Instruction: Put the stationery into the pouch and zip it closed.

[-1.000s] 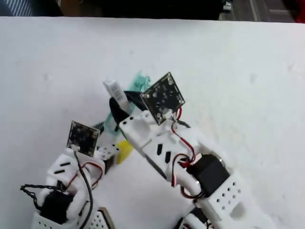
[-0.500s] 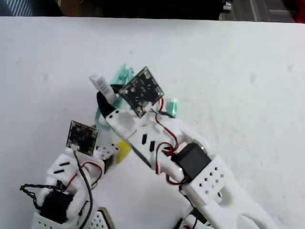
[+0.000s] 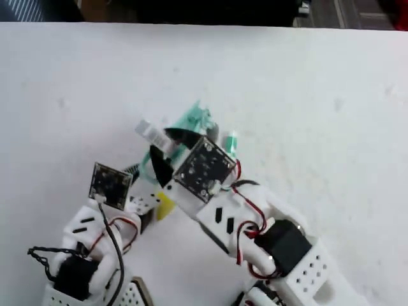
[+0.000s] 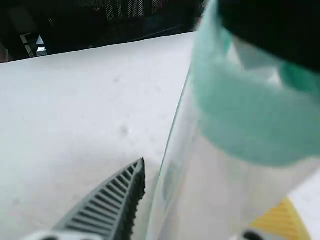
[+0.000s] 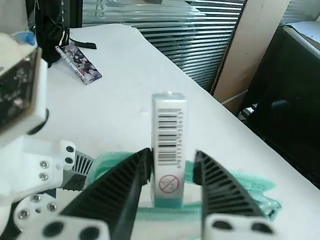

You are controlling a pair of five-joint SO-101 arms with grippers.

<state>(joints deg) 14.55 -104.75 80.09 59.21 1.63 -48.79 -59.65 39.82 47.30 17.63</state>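
White stick point(image 5: 168, 131): held in the right claw point(image 5: 171, 159), long axis running out past the fingertips, teal end just above the pouch point(image 5: 250, 187).
Right claw: narrow, pressing the stick from both sides.
Left claw point(image 3: 148, 203): touching or just beside the pouch edge; whether it grips, I cannot tell.
Next move, as I judge: the right arm lowers the stick lengthwise into the pouch.

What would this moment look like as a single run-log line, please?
right pincer: shut on white barcoded box | box: upright, at green pouch | zip: cannot tell
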